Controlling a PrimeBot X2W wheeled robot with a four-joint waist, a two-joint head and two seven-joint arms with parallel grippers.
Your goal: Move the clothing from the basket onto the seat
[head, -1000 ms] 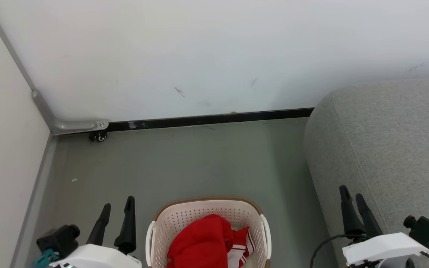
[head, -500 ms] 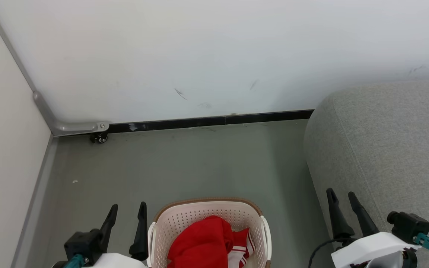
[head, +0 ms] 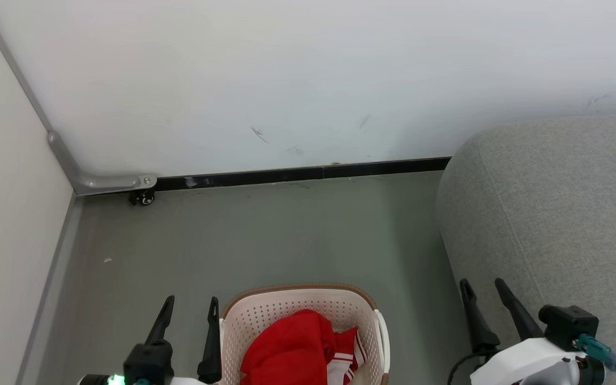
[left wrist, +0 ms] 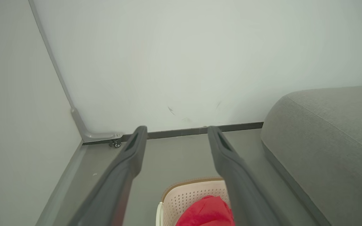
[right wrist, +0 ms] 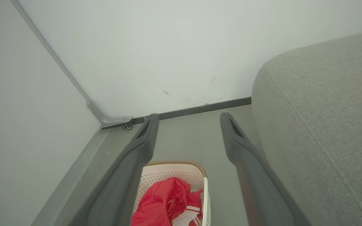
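Your red clothing (head: pixel 292 347) lies bunched inside the cream laundry basket (head: pixel 297 289). The basket stands on the grey-green floor (head: pixel 286 235) at the bottom middle of the head view. A white panel with red stripes shows at the pile's right side. Your left gripper (head: pixel 192 302) hangs just beside the basket's left handle, fingers spread apart and holding nothing. Your right gripper (head: pixel 482 284) sits to the basket's right, in front of the rounded side of the grey fabric seat (head: pixel 554 214), its fingers likewise spread and empty. Beyond the basket, a white wall (head: pixel 286 80) meets the floor at a dark baseboard (head: pixel 297 172), with a small caster wheel (head: pixel 144 197) near the left corner.
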